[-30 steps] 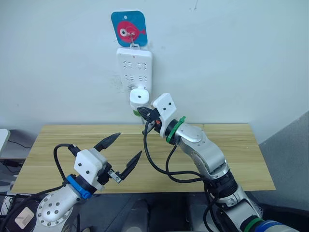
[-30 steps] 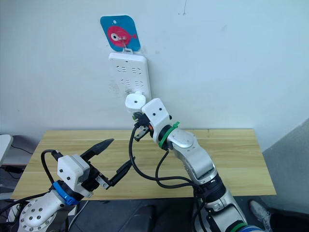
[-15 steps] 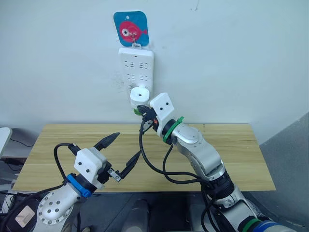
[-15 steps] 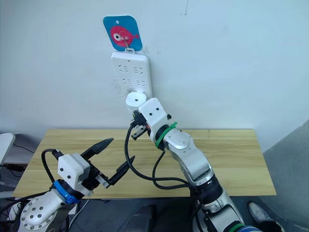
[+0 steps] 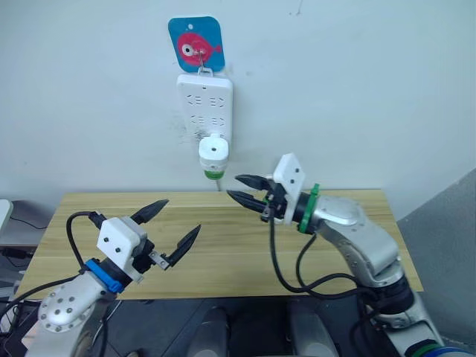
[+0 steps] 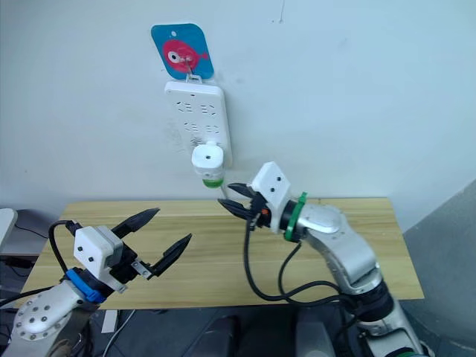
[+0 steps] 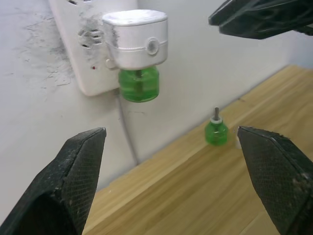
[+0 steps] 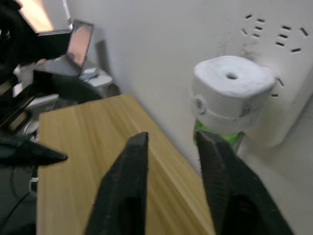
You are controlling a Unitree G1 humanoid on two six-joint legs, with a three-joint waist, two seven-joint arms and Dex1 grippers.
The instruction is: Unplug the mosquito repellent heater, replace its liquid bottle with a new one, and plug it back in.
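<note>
Strip (image 5: 204, 104): white, hung on the wall in the upper middle of the frame, under a blue card with a red fish (image 5: 196, 44)
Heater (image 5: 213, 152): plugged into the bottom of the strip, hole on its top face, green bottle (image 5: 213, 173) beneath it
Table (image 5: 223, 245): light wood, across the lower middle
Left gripper (image 5: 175, 227): lower left of the frame, above the table, fingers spread wide, nothing between them
Right gripper (image 5: 238, 187): right of centre, just below and right of the heater, apart from it, fingers parted a little, empty
Cable (image 5: 286, 275): black, looping under the right arm
</note>
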